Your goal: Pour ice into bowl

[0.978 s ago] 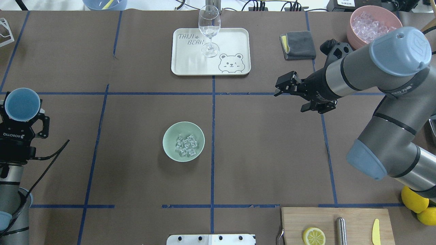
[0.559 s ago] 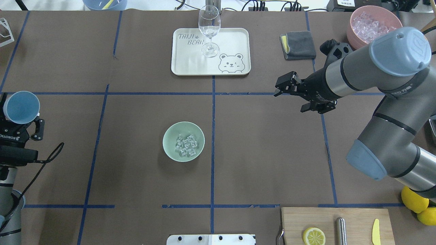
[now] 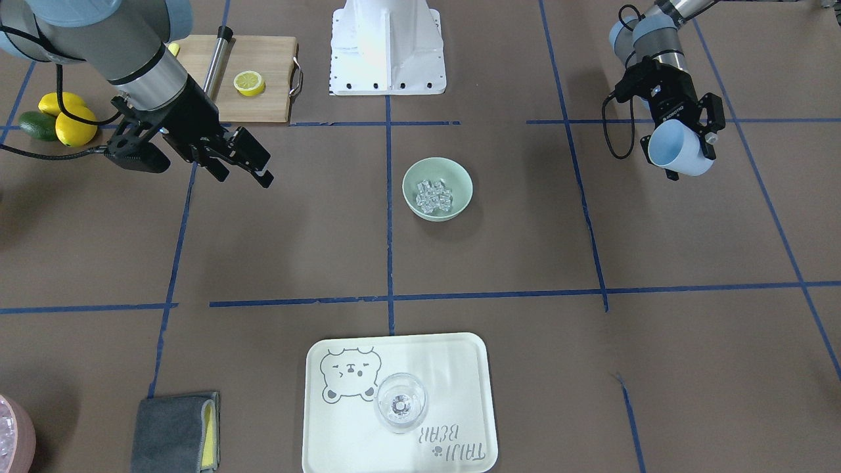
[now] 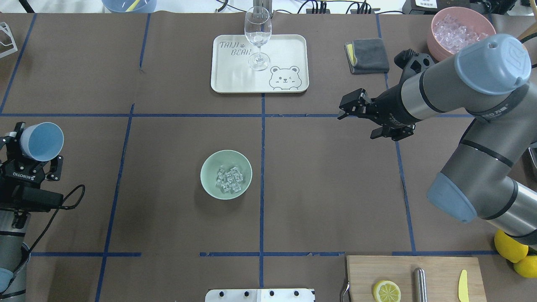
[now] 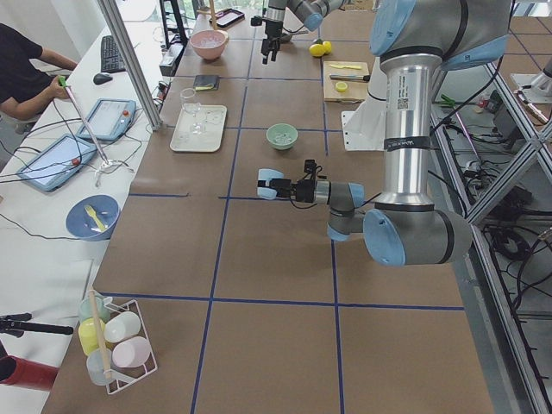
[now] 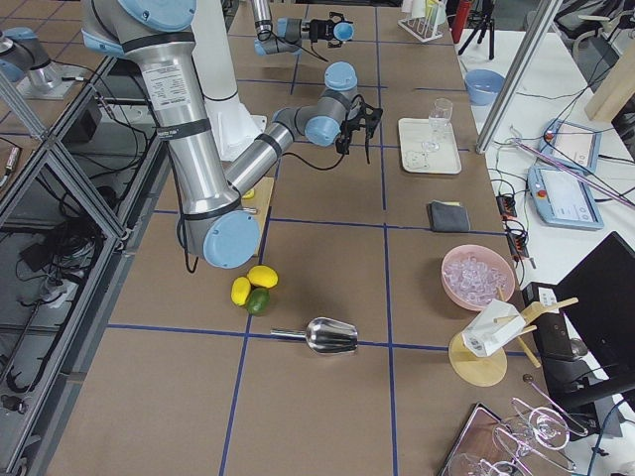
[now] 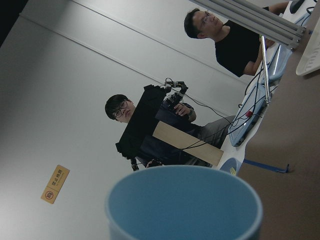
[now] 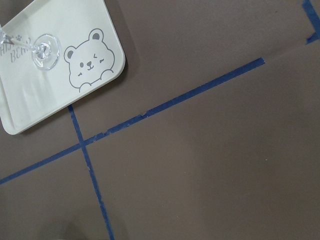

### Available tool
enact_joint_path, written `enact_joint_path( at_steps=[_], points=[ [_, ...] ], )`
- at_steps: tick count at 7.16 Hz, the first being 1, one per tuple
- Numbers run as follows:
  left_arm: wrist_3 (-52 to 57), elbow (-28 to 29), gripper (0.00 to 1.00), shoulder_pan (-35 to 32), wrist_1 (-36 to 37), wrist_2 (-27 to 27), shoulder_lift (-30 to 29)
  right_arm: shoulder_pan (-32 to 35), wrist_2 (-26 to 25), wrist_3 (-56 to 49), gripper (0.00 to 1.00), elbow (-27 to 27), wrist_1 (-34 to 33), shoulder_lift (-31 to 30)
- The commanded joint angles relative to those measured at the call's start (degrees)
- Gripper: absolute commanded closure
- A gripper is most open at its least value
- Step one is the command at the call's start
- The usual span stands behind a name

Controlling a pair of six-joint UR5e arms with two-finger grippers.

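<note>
The mint-green bowl (image 4: 211, 184) (image 3: 460, 195) stands near the middle of the table with the ice (image 4: 229, 180) (image 3: 434, 194), several clear cubes, lying in it. My left gripper (image 4: 37, 147) (image 3: 682, 150) is far to the bowl's left, shut on a light blue cup (image 4: 41, 141) (image 3: 680, 148) held above the table. The cup is tilted on its side and looks empty in the left wrist view (image 7: 185, 205). My right gripper (image 4: 351, 107) (image 3: 253, 167) is open and empty, hanging above the table to the bowl's far right.
A wine glass (image 4: 257, 37) stands on a bear-printed tray (image 4: 289, 50) at the back. A grey cloth (image 4: 368, 55) and a pink bowl of ice (image 4: 436, 40) are at the back right. A cutting board (image 4: 440, 272) with a lemon half and loose lemons (image 4: 509, 247) are at the near right.
My left gripper has shifted a little right and toward the robot, and has turned the blue cup so its mouth now points sideways. The right arm, bowl and ice have not moved.
</note>
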Motion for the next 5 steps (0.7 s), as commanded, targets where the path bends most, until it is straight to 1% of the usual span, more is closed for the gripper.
enact_joint_path(
  at_steps=[1, 2, 4, 5],
  points=[
    [3.7, -0.3, 1.0, 1.0, 5.1, 0.1, 0.0, -0.1, 0.0, 0.1, 0.0, 0.0, 0.1, 0.0],
    [4.6, -0.2, 1.0, 1.0, 7.7, 0.1, 0.1, 0.0, 0.1, 0.3, 0.0, 0.2, 0.0, 0.0],
    [4.6, -0.2, 1.0, 1.2, 16.5, 0.1, -0.1, -0.1, 0.0, 0.3, 0.0, 0.1, 0.0, 0.0],
    [4.0, -0.2, 1.0, 1.4, 16.7, 0.1, -0.2, -0.1, 0.0, 0.4, 0.0, 0.2, 0.1, 0.1]
  ],
)
